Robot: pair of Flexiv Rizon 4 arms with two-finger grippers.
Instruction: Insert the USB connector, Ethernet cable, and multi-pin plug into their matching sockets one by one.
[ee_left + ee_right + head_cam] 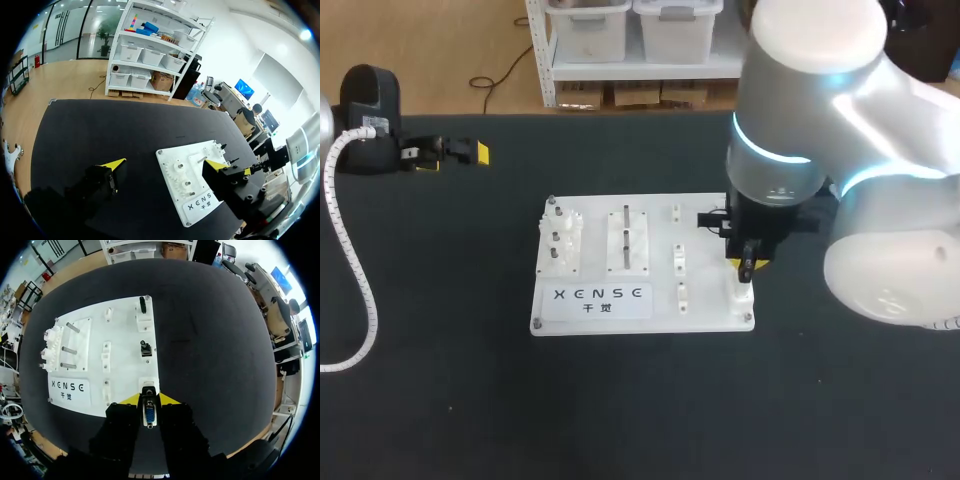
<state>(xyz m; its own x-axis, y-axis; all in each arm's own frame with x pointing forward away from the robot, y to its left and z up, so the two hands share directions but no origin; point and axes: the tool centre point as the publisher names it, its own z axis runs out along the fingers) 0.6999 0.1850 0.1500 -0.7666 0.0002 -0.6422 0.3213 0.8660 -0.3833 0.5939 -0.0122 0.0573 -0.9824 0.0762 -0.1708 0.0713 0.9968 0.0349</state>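
White plastic board [705, 318], flat and rectangular, lies on the matte black table [620, 420], studded with metal pegs and small blocks. The right gripper [149, 400] is clamped on the multi-pin plug [149, 416] — blue-faced, metal-rimmed — at the white socket [148, 385] on the board's near corner; whether it is seated, I cannot tell. The left gripper [455, 155] sits well apart — fingers spread.

White board [650, 215], right hand [748, 265] at its corner — left hand [455, 155] well apart

A black table [210, 340] carries white gears [50, 347] beside metal pegs [70, 350].
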